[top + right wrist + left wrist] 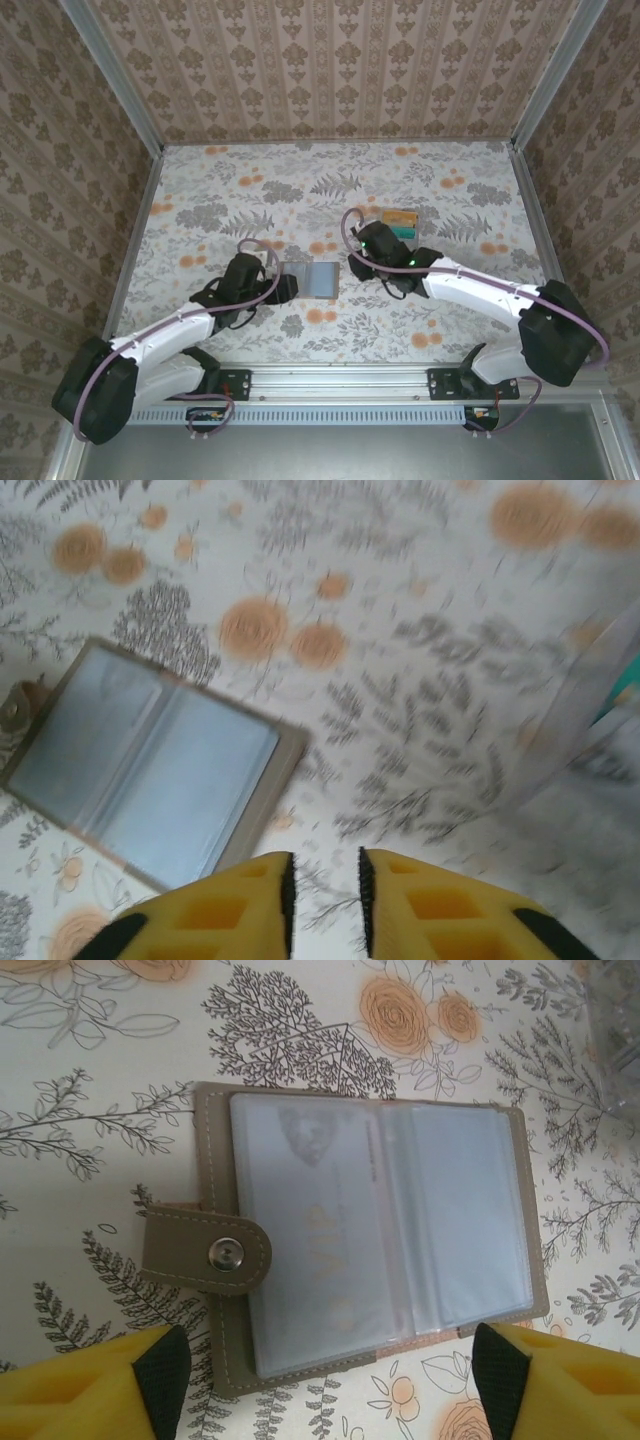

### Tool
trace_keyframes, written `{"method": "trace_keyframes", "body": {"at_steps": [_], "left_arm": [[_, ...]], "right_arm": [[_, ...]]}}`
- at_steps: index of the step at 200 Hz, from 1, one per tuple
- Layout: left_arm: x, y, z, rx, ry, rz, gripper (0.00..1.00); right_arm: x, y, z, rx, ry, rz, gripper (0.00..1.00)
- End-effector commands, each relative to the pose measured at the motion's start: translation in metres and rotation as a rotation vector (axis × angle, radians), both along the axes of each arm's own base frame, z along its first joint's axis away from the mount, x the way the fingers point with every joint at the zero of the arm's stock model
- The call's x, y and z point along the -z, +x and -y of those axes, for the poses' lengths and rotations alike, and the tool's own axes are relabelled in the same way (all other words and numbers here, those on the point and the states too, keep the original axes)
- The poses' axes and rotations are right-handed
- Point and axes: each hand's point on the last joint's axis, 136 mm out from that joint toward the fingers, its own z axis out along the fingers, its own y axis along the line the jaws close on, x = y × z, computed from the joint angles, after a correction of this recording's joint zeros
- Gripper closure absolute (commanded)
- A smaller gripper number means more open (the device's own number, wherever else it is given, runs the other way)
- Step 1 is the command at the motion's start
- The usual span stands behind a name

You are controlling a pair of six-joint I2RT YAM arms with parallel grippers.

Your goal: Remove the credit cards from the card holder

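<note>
The card holder [380,1230] lies open and flat on the floral table, taupe outside, with two frosted bluish sleeves and a snap tab [205,1252] on its left side. A credit card [320,1260] with faint yellowish "VIP" lettering shows through the left sleeve. My left gripper [330,1390] hovers over the holder's near edge, open wide, with a finger off each side and nothing between them. In the top view the left gripper [287,286] is at the holder's [320,281] left edge. My right gripper [324,900] is to the right of the holder [150,770], its jaws a narrow gap apart and empty.
A clear plastic box [400,223] with coloured cards stands behind and to the right of the holder, close to the right wrist; its wall [590,710] shows blurred in the right wrist view. Raised metal rails border the table at the front, left and right.
</note>
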Motion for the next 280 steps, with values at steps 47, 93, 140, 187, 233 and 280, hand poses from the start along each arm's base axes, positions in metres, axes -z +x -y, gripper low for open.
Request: {"method": "trace_keyframes", "body": {"at_steps": [47,93,140,187,233,280], "left_arm": [[-0.006,0.008,0.015,0.004,0.008,0.012,0.32],[-0.005,0.011,0.019,0.012,0.019,0.003,0.3],[0.0,0.013,0.019,0.005,0.03,-0.005,0.29],[0.003,0.012,0.02,0.014,0.036,-0.014,0.31],[0.01,0.015,0.019,-0.003,0.055,-0.033,0.34],[0.017,0.014,0.024,0.016,0.047,-0.059,0.35]], "right_arm": [[0.06,-0.014,-0.052,0.042,0.125,-0.174,0.92],[0.077,-0.011,-0.048,0.068,0.056,-0.198,0.93],[0.09,-0.007,-0.052,0.065,0.03,-0.22,0.93],[0.101,-0.004,-0.047,0.076,-0.019,-0.233,0.93],[0.1,-0.004,-0.047,0.071,-0.019,-0.232,0.93],[0.097,-0.005,-0.05,0.066,-0.004,-0.234,0.93]]}}
